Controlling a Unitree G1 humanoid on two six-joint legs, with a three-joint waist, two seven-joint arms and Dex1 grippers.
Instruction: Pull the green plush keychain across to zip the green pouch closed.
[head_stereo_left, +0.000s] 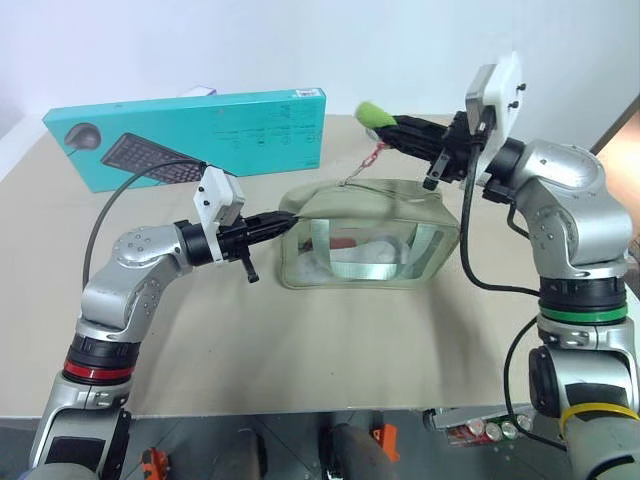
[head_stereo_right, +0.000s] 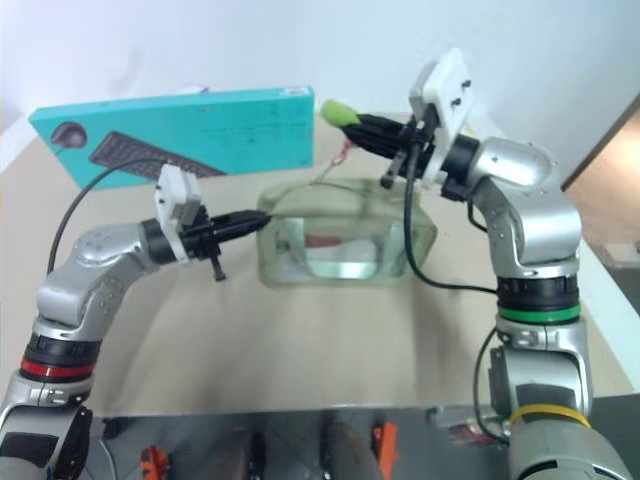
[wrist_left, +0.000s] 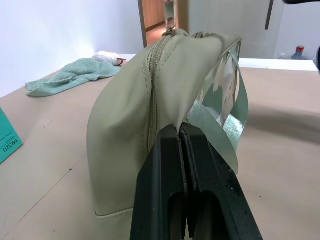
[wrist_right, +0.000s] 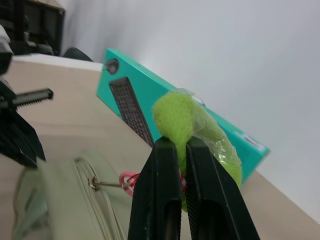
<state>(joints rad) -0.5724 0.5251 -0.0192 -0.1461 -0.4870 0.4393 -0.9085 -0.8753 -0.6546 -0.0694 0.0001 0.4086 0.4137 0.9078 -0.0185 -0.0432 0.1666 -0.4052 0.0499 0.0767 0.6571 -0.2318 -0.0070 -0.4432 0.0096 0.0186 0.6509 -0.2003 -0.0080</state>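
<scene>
Right gripper (head_stereo_left: 392, 125) clamped on the green plush keychain (head_stereo_left: 371, 113), held above and behind the green pouch's middle. Left gripper (head_stereo_left: 281, 221) pinches the pouch's left end, anchoring. Zipper line runs left-right; the remaining pull is rightward, away from the left gripper.

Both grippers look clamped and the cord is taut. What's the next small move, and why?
Probably keep drawing the right gripper along the zipper line. It is shut on the green plush keychain, whose red cord runs to the pull, while the left gripper pins the green pouch at its end.
</scene>
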